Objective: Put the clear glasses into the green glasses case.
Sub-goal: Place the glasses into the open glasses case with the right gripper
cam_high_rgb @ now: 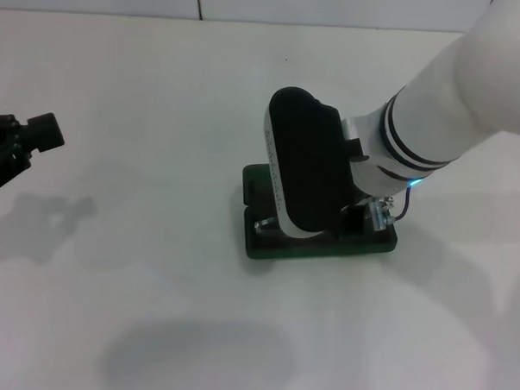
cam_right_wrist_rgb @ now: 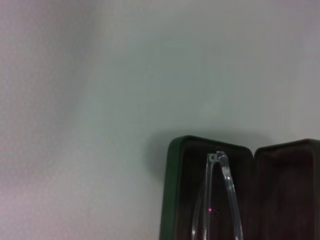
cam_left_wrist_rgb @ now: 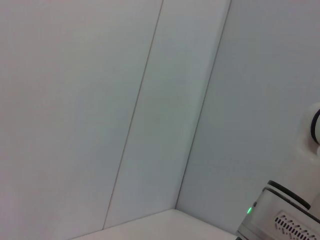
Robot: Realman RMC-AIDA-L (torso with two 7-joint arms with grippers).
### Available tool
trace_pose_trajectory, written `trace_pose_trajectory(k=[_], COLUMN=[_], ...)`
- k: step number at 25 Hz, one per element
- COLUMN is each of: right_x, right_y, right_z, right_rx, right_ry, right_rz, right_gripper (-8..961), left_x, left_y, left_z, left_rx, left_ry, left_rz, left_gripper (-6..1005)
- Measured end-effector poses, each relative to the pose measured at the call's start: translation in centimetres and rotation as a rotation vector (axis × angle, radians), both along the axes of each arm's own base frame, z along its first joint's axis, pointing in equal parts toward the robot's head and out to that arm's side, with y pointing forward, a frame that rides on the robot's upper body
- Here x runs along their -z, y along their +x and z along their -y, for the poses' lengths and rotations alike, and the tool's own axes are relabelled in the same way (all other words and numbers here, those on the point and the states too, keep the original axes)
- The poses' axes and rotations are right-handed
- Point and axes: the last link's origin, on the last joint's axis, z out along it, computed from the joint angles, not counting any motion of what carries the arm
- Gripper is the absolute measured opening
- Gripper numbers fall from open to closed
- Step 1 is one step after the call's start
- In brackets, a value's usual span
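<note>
Clear plastic glasses (cam_right_wrist_rgb: 218,200) sit in the green case (cam_right_wrist_rgb: 172,190): light, slippery, brittle (hold the frame); right tool's grip cannot tell.

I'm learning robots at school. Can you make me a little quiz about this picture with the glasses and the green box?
1. True or false: the green glasses case is open.
2. Where are the clear glasses? A) on the bare table B) over the case's dark lining C) at the left gripper
3. Which arm reaches over the case?

Key:
1. True.
2. B.
3. The right arm; the left gripper waits far off at the table's left edge.
</note>
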Motion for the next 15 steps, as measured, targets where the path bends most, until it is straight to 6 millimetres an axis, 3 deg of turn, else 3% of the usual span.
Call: trace_pose_trajectory(k=[15], right_x=[0.26], right_y=[-0.14], right_z=[0.28], right_rx=[-0.017], right_ry=[-0.009], right_rz=[0.001], right_gripper=[90], left_x=[-0.05], left_y=[-0.21], left_z=[0.04], left_rx=[-0.004], left_ry=[0.016], left_rz=[0.003], left_gripper=[45])
